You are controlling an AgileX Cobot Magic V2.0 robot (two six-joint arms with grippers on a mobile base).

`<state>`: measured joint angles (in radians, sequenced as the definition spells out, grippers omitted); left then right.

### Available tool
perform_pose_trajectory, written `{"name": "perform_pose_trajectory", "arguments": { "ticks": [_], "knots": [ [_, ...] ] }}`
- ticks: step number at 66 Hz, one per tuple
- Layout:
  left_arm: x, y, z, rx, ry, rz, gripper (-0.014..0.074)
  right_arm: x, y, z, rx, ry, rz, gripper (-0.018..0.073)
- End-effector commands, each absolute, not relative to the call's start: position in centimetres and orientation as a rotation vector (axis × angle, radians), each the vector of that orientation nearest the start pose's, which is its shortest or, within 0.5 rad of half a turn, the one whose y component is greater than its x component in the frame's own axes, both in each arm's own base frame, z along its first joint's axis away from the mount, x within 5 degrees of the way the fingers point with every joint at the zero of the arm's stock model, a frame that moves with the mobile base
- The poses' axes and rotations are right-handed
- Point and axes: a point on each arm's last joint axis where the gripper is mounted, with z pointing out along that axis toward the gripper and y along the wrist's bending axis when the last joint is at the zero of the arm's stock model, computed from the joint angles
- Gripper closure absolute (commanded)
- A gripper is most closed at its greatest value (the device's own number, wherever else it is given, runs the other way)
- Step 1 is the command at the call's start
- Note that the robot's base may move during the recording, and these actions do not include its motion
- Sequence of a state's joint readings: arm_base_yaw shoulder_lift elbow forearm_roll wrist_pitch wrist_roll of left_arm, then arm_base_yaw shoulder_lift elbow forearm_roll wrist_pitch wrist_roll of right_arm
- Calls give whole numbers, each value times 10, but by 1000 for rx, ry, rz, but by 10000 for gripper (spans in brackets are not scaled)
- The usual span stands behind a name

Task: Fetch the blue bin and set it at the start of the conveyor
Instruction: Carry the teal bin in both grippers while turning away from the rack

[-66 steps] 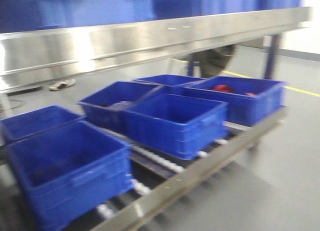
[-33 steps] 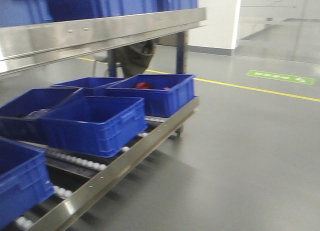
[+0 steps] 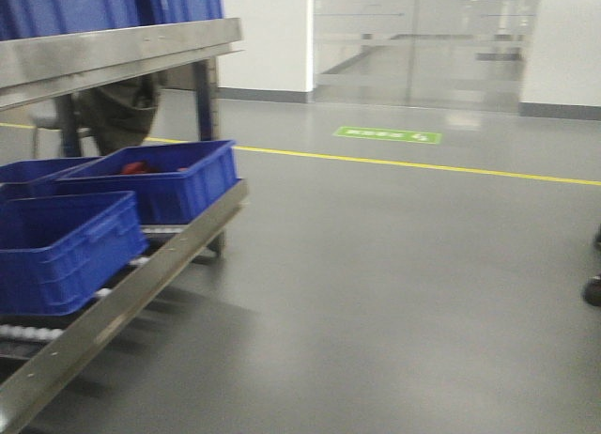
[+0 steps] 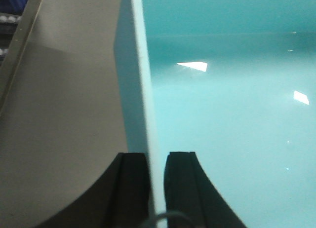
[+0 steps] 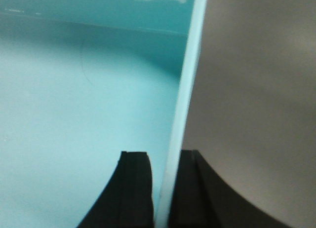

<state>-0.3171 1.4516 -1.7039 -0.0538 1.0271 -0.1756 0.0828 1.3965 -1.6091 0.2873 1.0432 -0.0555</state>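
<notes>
The blue bin [image 4: 222, 114] fills the left wrist view as a pale turquoise inside, its left wall rim running up the frame. My left gripper [image 4: 157, 156] is shut on that wall, one finger inside and one outside. In the right wrist view the blue bin [image 5: 74, 99] shows its inside and right wall, and my right gripper [image 5: 165, 156] is shut on that wall the same way. Grey floor lies beyond both walls. The bin and both grippers are out of the front view. The conveyor start is out of view.
At the left stands a steel roller rack [image 3: 122, 302] with dark blue ribbed bins [image 3: 66, 246], one holding something red [image 3: 136, 167], under a shiny steel shelf rail [image 3: 113, 54]. Grey floor with a yellow line [image 3: 423, 163], a green marking [image 3: 388, 134] and glass doors [image 3: 423, 44] lies ahead.
The front view has swung to the right: the rack and its dark blue bins slid to the left edge, while open floor, the green marking and the glass doors came into sight.
</notes>
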Motion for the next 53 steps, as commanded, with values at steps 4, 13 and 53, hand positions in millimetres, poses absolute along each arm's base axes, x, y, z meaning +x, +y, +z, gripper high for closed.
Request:
{"name": "perform_pose_trajectory", "arguments": {
  "ticks": [4, 13, 53],
  "knots": [
    [283, -95, 467, 166, 2205, -312, 708, 284, 40, 451, -129, 2249, 316, 711],
    [283, -95, 467, 166, 2205, -312, 708, 284, 40, 451, -129, 2249, 316, 711],
    [283, -95, 467, 166, 2205, -312, 708, 284, 40, 451, -129, 2249, 316, 711]
  ]
}}
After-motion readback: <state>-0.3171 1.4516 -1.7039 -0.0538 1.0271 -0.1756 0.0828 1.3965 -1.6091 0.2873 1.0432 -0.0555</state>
